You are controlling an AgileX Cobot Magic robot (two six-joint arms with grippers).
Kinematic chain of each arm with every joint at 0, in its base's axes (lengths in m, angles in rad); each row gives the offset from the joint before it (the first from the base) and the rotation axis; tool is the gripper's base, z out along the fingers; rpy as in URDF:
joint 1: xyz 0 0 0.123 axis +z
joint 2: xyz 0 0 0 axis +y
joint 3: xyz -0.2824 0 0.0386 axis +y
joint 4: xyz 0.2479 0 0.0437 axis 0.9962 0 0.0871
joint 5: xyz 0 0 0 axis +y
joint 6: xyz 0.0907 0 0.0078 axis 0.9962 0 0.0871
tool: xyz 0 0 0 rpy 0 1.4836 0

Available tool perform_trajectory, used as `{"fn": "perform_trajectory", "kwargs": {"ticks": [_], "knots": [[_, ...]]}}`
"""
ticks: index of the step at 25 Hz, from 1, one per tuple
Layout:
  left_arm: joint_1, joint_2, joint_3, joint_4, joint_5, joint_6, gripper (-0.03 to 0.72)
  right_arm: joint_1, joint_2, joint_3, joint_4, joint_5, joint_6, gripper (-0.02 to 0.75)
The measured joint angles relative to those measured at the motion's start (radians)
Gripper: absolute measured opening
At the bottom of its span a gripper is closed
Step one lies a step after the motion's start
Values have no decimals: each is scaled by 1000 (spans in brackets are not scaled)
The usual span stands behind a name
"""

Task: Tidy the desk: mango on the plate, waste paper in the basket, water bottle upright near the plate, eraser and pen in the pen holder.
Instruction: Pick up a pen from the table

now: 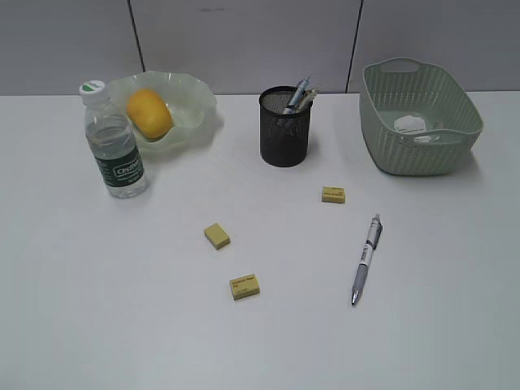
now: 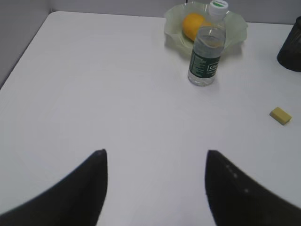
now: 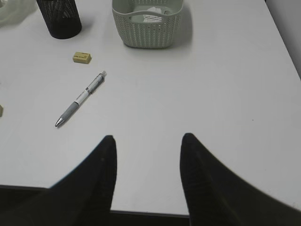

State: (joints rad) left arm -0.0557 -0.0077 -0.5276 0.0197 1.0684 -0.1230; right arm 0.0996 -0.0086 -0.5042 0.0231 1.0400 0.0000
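Water bottle [image 1: 115, 140] upright, dark green label, white lettering unreadable; erasers' print too small. Left fingers [image 2: 96, 188] spread, right fingers [image 3: 101, 174] spread, both empty.

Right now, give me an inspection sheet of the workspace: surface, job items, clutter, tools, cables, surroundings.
Surface: white desk, bare in front.
Job's things: mango on the plate; water bottle upright beside the plate; waste paper in the basket; pen holder already holds pens; one pen and three erasers loose on the desk.
Clutter: nothing seen.
Grippers: left tool open, empty; right tool open, empty.
Cables: nothing seen.
Surroundings: grey panelled wall behind.
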Motion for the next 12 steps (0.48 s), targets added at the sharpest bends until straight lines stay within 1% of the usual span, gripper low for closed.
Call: {"fn": "perform_trajectory", "kwargs": {"ticks": [3,5,7,12], "knots": [[0,0,0,7,0,0,577,0,0,0,0,0,0,363],[0,0,0,7,0,0,617,0,0,0,0,0,-5,363],[0,0,0,8,0,0,614,0,0,0,0,0,0,363],[0,0,0,8,0,0,512,0,0,0,0,0,0,363]]}}
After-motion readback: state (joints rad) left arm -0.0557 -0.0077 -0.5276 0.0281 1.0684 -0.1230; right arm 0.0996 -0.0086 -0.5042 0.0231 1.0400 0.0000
